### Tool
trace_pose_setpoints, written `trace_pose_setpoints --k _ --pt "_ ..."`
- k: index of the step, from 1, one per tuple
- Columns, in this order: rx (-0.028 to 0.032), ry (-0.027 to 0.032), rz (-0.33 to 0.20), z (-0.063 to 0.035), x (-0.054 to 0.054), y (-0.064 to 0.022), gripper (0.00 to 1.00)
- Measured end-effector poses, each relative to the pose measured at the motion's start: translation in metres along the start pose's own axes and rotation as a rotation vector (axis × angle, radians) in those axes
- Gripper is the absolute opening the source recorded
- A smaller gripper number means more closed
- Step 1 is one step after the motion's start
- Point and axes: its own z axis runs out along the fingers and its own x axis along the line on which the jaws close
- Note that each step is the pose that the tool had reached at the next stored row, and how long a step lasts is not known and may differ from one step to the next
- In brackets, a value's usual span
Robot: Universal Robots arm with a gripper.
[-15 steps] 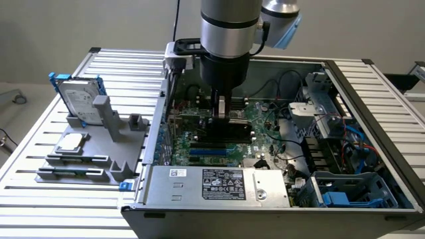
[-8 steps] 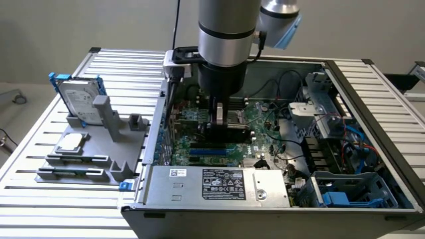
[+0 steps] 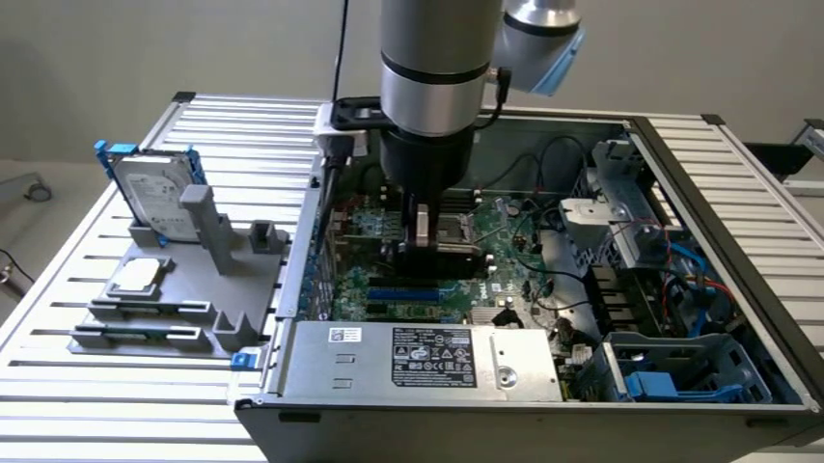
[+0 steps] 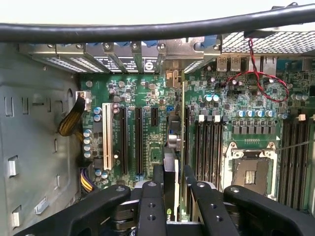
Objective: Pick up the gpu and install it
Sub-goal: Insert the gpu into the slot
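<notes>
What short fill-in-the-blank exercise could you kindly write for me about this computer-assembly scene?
1. The gripper holds the ___ edge-on over the motherboard.
2. The hard drive stands in a ___ frame.
3. The processor chip lies on the gray holder at the exterior view's ___.
Missing words: gpu; blue; left.
</notes>
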Motion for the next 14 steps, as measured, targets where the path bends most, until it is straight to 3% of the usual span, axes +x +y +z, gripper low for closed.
trace_pose_setpoints --k 14 --pt "0.0009 0.0004 0.000 0.0192 0.001 0.0021 0.26"
